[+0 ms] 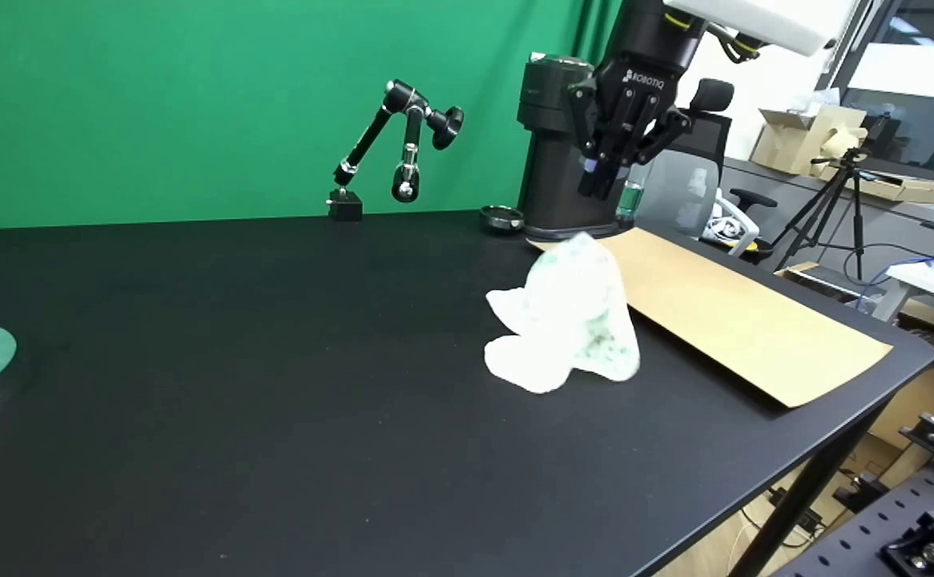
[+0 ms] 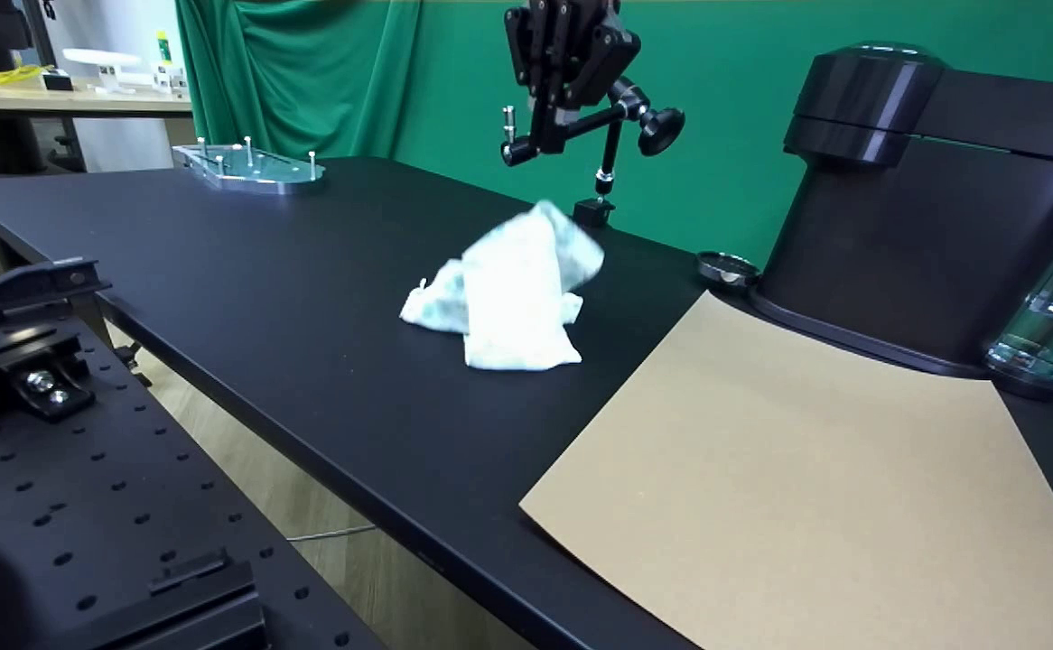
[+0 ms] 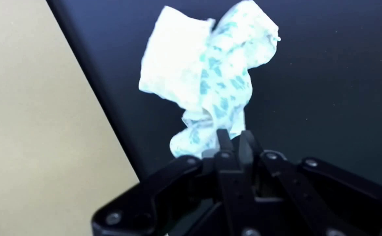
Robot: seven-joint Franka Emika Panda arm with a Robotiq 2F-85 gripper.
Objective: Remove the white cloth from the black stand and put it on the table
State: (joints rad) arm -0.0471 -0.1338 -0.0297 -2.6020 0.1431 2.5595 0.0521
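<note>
The white cloth (image 1: pixel 567 312) with green-blue patches lies crumpled on the black table (image 1: pixel 275 401). It also shows in an exterior view (image 2: pixel 517 298) and in the wrist view (image 3: pixel 223 78). The black jointed stand (image 1: pixel 407 120) bears no cloth; it stands at the back, partly behind the gripper in an exterior view (image 2: pixel 612 171). My gripper (image 1: pixel 597 191) is above the cloth and apart from it, pointing down. It also shows in an exterior view (image 2: pixel 546 135). In the wrist view the fingertips (image 3: pixel 235 139) have a narrow gap with nothing between them.
A brown sheet (image 1: pixel 739 312) lies beside the cloth on the table. A black coffee machine (image 2: pixel 924 226) with a clear water tank (image 2: pixel 1050 307) stands at the back. A small round dish (image 2: pixel 727 269) is beside it. A metal plate with posts (image 2: pixel 251 171) sits at the far end.
</note>
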